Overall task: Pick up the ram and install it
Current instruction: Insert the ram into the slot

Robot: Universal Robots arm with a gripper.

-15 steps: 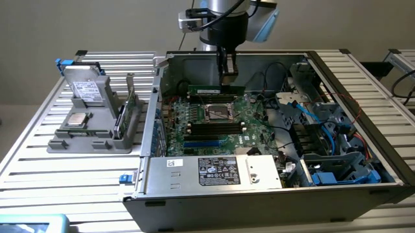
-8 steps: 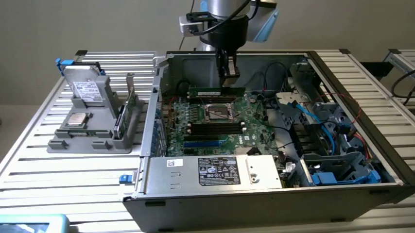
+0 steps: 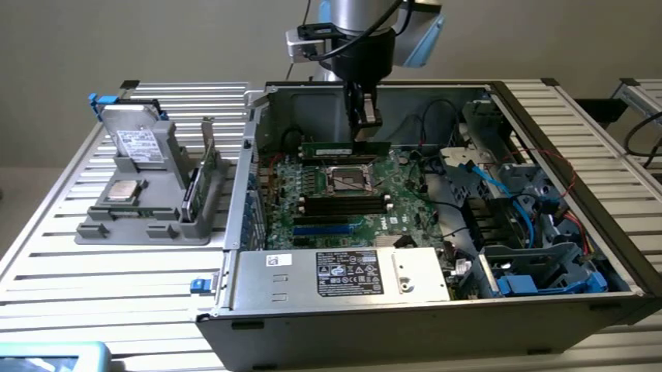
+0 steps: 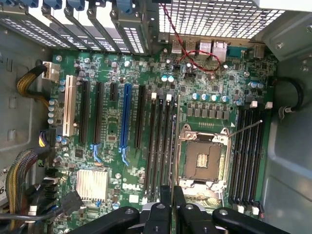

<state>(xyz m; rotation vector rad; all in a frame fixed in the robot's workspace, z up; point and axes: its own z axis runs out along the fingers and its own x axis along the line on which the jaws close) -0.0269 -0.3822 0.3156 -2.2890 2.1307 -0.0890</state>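
Slatted metal tabletop (image 3: pixel 124 271) carries the whole job, and nearest the exterior view stands the grey side wall of an open computer case (image 3: pixel 414 325). Just behind that wall lies a silver power box (image 3: pixel 352 275) with a white label. Next comes the green motherboard (image 3: pixel 310 186), flat on the case floor. It has a row of black slots (image 3: pixel 342 205), and beyond them the square processor socket (image 3: pixel 349 180).

Off to the exterior view's left, well apart from the case, a grey holder (image 3: pixel 145 209) keeps a silver chip (image 3: pixel 125 191) and a green expansion card (image 3: pixel 210 167) standing on edge.

Farther back, the ram (image 3: pixel 336 147) hangs level in the air above the board, close to the socket. Its long side runs the same way as the slots. Which slot it lines up with I cannot tell.

The claw (image 3: pixel 363 133) comes straight down from the arm and is clamped on the ram's upper edge, near the middle of its length. In the wrist view the claw (image 4: pixel 172 197) looks down on the board with its two black fingers (image 4: pixel 165 200) drawn close together.

My guess is that the stick is light and stiff but thin and easily hurt. A hold on the upper edge at mid-length, clear of the contact edge below, looks right. A tilt would likely jam it.
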